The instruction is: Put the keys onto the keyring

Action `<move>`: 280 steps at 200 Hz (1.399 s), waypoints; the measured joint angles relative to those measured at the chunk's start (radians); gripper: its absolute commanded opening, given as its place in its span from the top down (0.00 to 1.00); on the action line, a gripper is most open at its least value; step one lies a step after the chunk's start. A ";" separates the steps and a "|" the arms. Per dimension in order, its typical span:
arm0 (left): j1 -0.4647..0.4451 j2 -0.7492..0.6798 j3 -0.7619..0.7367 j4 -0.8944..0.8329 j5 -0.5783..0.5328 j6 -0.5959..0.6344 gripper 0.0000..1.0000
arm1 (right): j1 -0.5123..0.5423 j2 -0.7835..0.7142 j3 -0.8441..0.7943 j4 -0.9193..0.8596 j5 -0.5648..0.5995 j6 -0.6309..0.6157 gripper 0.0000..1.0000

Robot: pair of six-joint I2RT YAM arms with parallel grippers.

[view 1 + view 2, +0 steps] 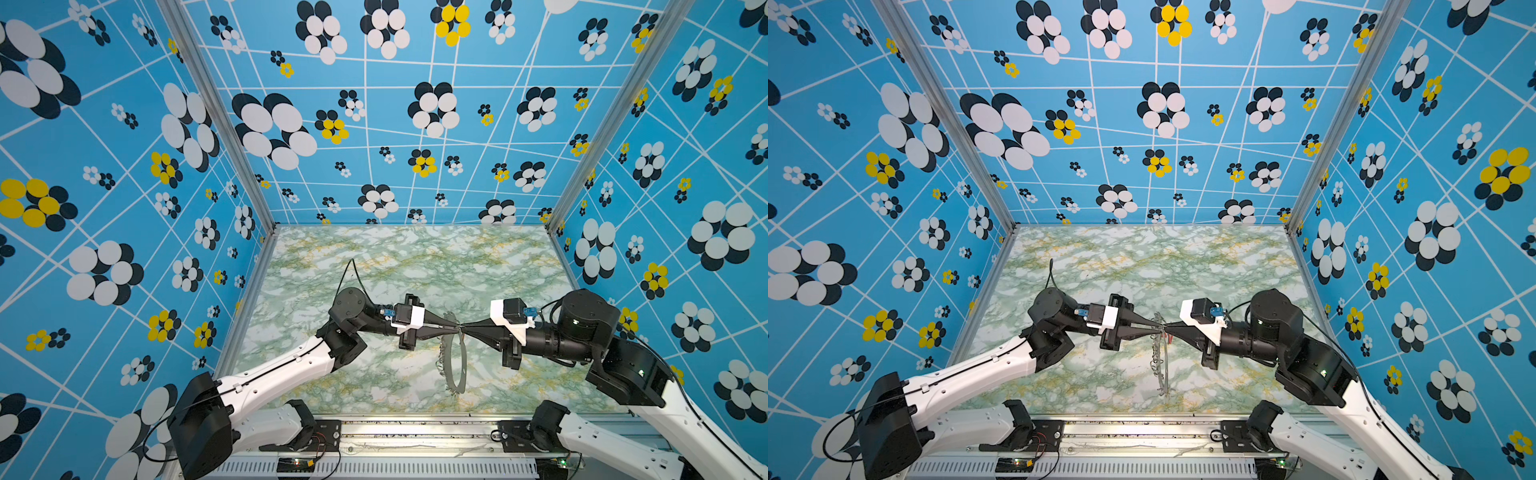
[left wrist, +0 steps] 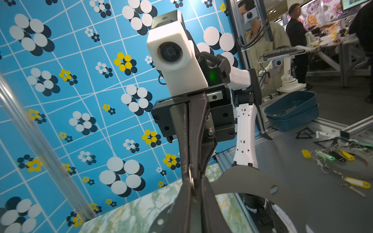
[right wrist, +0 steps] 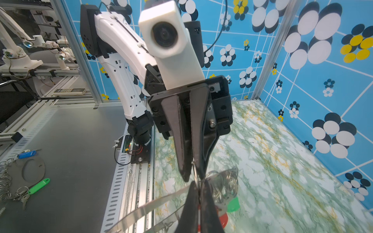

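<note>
- Roughly at mid-table, a little toward 6 o'clock, the left gripper [image 1: 456, 328] and the right gripper [image 1: 464, 327] meet tip to tip in both top views.
- Toward 12 o'clock the marbled tabletop [image 1: 395, 257] lies open as far as the blue patterned back wall [image 1: 395, 124]. At 9 and 3 o'clock the arms' own wrists and elbows take up the room.
- The keyring [image 1: 462, 361] hangs in the air from the tips and runs from them toward 6 o'clock. Its low end is near the aluminium front rail [image 1: 415, 424] but short of it. That end is clear of the tabletop.
- The left arm [image 1: 282, 368] rises from its base at 7 o'clock, with the white forearm slanting toward 2 o'clock. The wrist is levelled to point at 3 o'clock.
- The right arm [image 1: 582, 328] comes in from 5 o'clock, bends at the elbow and points its wrist level at 9 o'clock.
- The right fingers [image 2: 182, 141] are pressed together and pinch a small wire ring [image 2: 190, 176] at the crescent plate's upper edge. Whether that ring belongs to the plate or to a tag I cannot tell.
- The left fingers [image 3: 177, 133] show only a narrow slit between them, with the same ring at their tips. Whether they grip it I cannot tell.
- In the right wrist view a green key tag [image 3: 233, 204] and a red key tag [image 3: 223, 218] sit just below the right gripper, beside a cluster of silver rings [image 3: 228, 181]. Whether they hang or lie I cannot tell.
</note>
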 measured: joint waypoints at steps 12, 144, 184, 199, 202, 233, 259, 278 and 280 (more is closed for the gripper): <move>-0.001 -0.013 0.008 -0.066 -0.015 0.032 0.69 | 0.000 0.019 0.014 -0.042 0.015 -0.010 1.00; -0.042 -0.063 0.095 -0.540 -0.204 0.232 0.63 | 0.060 0.140 0.126 -0.235 0.171 -0.071 1.00; -0.048 -0.071 0.101 -0.550 -0.216 0.238 0.78 | 0.064 0.143 0.126 -0.238 0.185 -0.079 1.00; -0.048 -0.071 0.103 -0.554 -0.217 0.239 0.84 | 0.064 0.143 0.126 -0.238 0.188 -0.082 1.00; -0.048 -0.071 0.105 -0.554 -0.217 0.243 0.85 | 0.065 0.143 0.126 -0.238 0.189 -0.082 1.00; -0.048 -0.071 0.111 -0.559 -0.223 0.243 0.88 | 0.071 0.142 0.126 -0.238 0.191 -0.083 1.00; -0.051 -0.068 0.122 -0.568 -0.224 0.252 0.88 | 0.071 0.140 0.126 -0.237 0.190 -0.083 1.00; -0.054 -0.068 0.123 -0.573 -0.224 0.262 0.84 | 0.071 0.139 0.126 -0.238 0.187 -0.083 1.00; -0.054 -0.068 0.123 -0.574 -0.224 0.263 0.84 | 0.071 0.139 0.126 -0.238 0.187 -0.082 1.00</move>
